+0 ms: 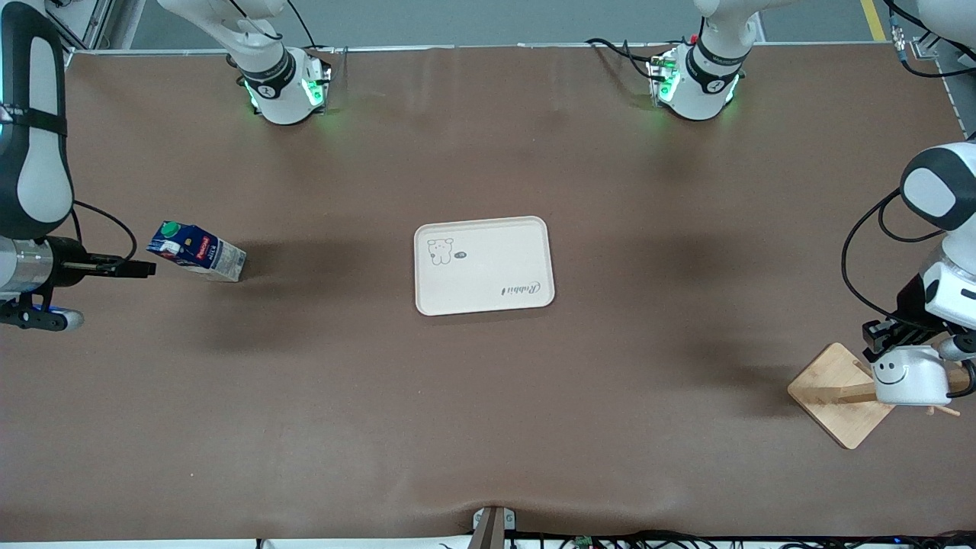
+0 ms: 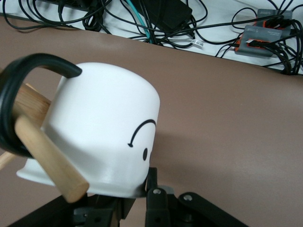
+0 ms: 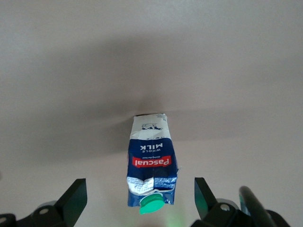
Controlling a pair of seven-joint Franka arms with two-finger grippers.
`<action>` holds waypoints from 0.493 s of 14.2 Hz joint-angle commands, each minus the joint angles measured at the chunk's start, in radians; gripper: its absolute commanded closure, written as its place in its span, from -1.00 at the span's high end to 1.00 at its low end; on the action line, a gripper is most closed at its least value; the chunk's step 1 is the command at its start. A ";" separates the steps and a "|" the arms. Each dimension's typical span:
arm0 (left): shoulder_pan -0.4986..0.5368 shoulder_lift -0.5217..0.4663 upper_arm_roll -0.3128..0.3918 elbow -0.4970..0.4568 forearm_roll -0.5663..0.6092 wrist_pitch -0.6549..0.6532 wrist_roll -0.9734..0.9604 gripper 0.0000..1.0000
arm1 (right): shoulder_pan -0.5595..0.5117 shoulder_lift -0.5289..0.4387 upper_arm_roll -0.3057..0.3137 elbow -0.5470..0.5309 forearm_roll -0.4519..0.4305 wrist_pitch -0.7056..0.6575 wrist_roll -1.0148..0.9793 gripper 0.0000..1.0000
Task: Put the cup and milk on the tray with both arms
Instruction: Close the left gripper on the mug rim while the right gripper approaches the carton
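Observation:
The white smiley cup (image 1: 911, 375) hangs on a wooden peg (image 2: 47, 156) of a rack at the left arm's end of the table. My left gripper (image 1: 888, 339) is shut on the cup's (image 2: 102, 137) rim, with one finger (image 2: 158, 191) outside the wall and the other hidden inside. The blue and white milk (image 1: 194, 250) carton stands at the right arm's end. My right gripper (image 1: 141, 268) hovers over the milk (image 3: 152, 161), open, with its fingers (image 3: 73, 201) wide on either side of the green cap and touching nothing. The cream tray (image 1: 483, 264) lies bare mid-table.
The rack's square wooden base (image 1: 835, 396) sits near the table's corner under the cup. Cables and power bricks (image 2: 265, 33) lie past the table edge close to the cup. Both arm bases (image 1: 282, 88) stand along the table's edge.

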 commanded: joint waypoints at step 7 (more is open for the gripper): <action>-0.017 -0.033 -0.020 0.114 0.073 -0.177 0.005 -1.00 | -0.019 0.001 0.011 -0.099 0.015 -0.006 -0.017 1.00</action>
